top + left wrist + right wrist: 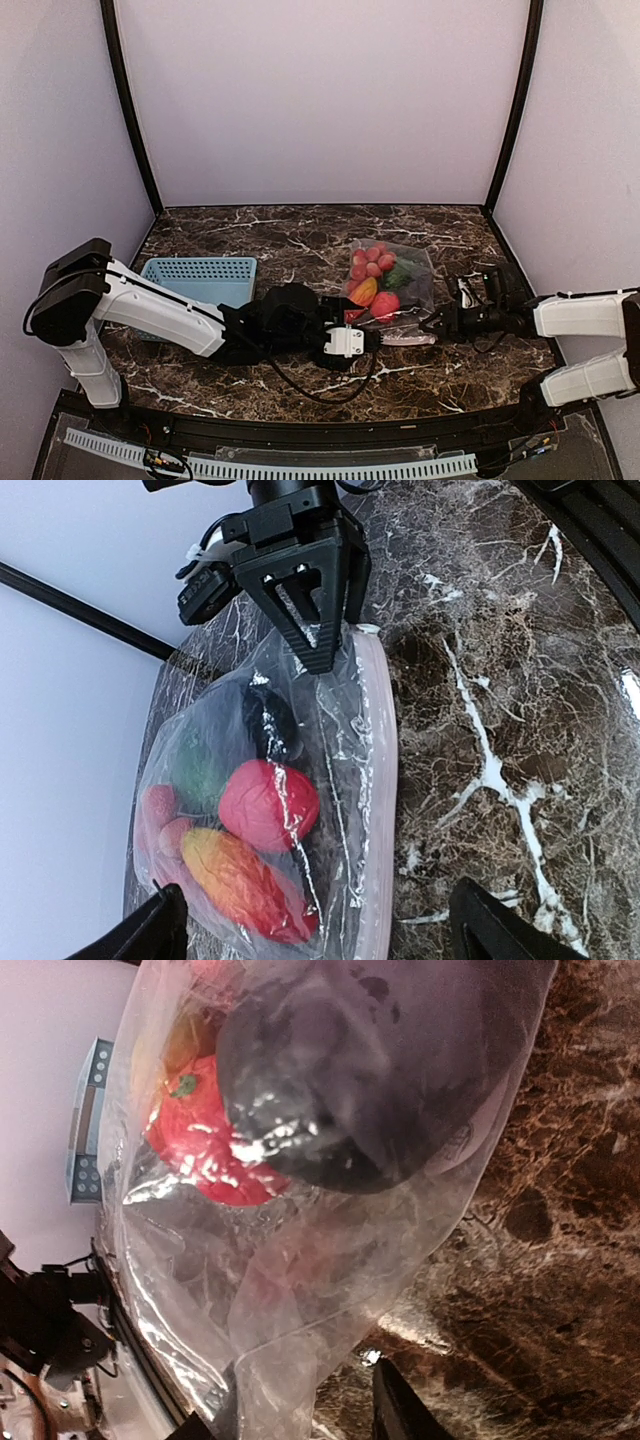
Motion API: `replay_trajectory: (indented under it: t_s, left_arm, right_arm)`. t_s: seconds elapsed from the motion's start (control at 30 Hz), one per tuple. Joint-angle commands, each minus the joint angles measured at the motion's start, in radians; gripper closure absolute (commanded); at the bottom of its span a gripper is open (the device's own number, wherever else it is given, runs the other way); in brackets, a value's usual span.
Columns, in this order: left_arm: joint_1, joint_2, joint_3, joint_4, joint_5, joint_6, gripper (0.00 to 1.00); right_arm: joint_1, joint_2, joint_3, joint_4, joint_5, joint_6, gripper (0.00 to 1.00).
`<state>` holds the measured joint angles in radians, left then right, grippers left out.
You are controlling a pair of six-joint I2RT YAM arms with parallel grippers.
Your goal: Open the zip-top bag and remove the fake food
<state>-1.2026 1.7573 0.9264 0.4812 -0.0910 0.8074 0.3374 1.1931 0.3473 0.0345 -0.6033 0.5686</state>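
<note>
While the left gripper (pixel 318 908) stands wide open, the zip-top bag (pixel 415 272) lies flat on the dark marble table (pixel 500 680) between the two arms, to the right of the light-blue basket (pixel 200 278). In the overhead view the bag's pale zip strip (pixel 378 780) runs along its near edge, with the left gripper at the strip's left end and the right gripper (pixel 320 660) at its right end.

From the left wrist, that end of the bag reaches in between the spread fingers (pixel 490 930). Neither finger clamps it, and I cannot tell whether one brushes the film. At the far end the right gripper has its fingers part open and closing around the corner of the bag just beside the zip strip. The right wrist view shows a bunched fold of clear plastic lying between them, not yet clamped.

All the fake food (pixel 268 805) sits inside the bag. A dark purple eggplant (pixel 268 720) lies nearest the right gripper, with a green vegetable (pixel 200 765) beside it. A red piece is in the middle, an orange-red piece (pixel 240 880) lies toward the left gripper, and the red balls (pixel 370 258) are at the far side.
</note>
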Motion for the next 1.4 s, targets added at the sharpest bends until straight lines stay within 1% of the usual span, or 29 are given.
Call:
replay_trajectory:
  t_s: [0.0, 0.17, 0.27, 0.33, 0.4, 0.43, 0.53, 0.67, 0.73, 0.83, 0.93, 1.07, 1.2, 1.23, 1.27, 1.37]
  left_arm:
    - [-0.013, 0.033, -0.029, 0.091, 0.000, 0.058, 0.11]
    - [-0.015, 0.083, -0.025, 0.154, -0.013, 0.124, 0.16]
    - [-0.015, 0.110, 0.001, 0.144, -0.014, 0.158, 0.20]
    - [-0.016, 0.124, 0.022, 0.130, -0.001, 0.173, 0.30]
    - [-0.019, 0.141, 0.046, 0.122, 0.004, 0.173, 0.38]
    - [-0.020, 0.153, 0.054, 0.130, 0.006, 0.170, 0.40]
    - [-0.025, 0.185, 0.078, 0.154, 0.005, 0.171, 0.46]
    - [-0.029, 0.220, 0.097, 0.208, -0.022, 0.176, 0.47]
    - [-0.029, 0.231, 0.104, 0.227, -0.028, 0.182, 0.44]
    - [-0.029, 0.251, 0.114, 0.248, -0.044, 0.188, 0.33]
    - [-0.029, 0.290, 0.133, 0.295, -0.082, 0.206, 0.32]
    - [-0.029, 0.344, 0.162, 0.366, -0.160, 0.252, 0.38]
    - [-0.029, 0.376, 0.166, 0.491, -0.239, 0.310, 0.47]
    - [-0.029, 0.376, 0.163, 0.525, -0.252, 0.323, 0.51]
    - [-0.029, 0.376, 0.161, 0.540, -0.264, 0.328, 0.57]
    - [-0.029, 0.359, 0.139, 0.585, -0.265, 0.343, 0.68]
  right_arm:
    - [-0.005, -0.001, 0.010, 0.099, -0.076, 0.043, 0.67]
    - [-0.006, -0.052, 0.018, 0.097, -0.118, 0.094, 0.91]
    - [-0.006, -0.087, 0.029, 0.084, -0.128, 0.119, 0.93]
    - [-0.006, -0.109, 0.031, 0.079, -0.131, 0.140, 0.96]
    - [-0.006, -0.128, 0.033, 0.079, -0.131, 0.154, 0.99]
    - [-0.006, -0.134, 0.033, 0.079, -0.130, 0.159, 1.00]
    - [-0.006, -0.147, 0.033, 0.077, -0.133, 0.173, 1.00]
    - [-0.006, -0.165, 0.032, 0.088, -0.151, 0.205, 1.00]
    - [-0.006, -0.176, 0.031, 0.099, -0.157, 0.226, 1.00]
    - [-0.006, -0.192, 0.031, 0.109, -0.158, 0.255, 1.00]
    - [-0.006, -0.198, 0.033, 0.111, -0.168, 0.271, 1.00]
    - [-0.006, -0.202, 0.030, 0.116, -0.187, 0.289, 1.00]
    - [-0.006, -0.203, 0.034, 0.097, -0.195, 0.285, 1.00]
    - [-0.007, -0.205, 0.033, 0.096, -0.196, 0.287, 1.00]
    - [-0.006, -0.205, 0.033, 0.094, -0.196, 0.286, 1.00]
    - [-0.006, -0.204, 0.040, 0.075, -0.184, 0.272, 1.00]
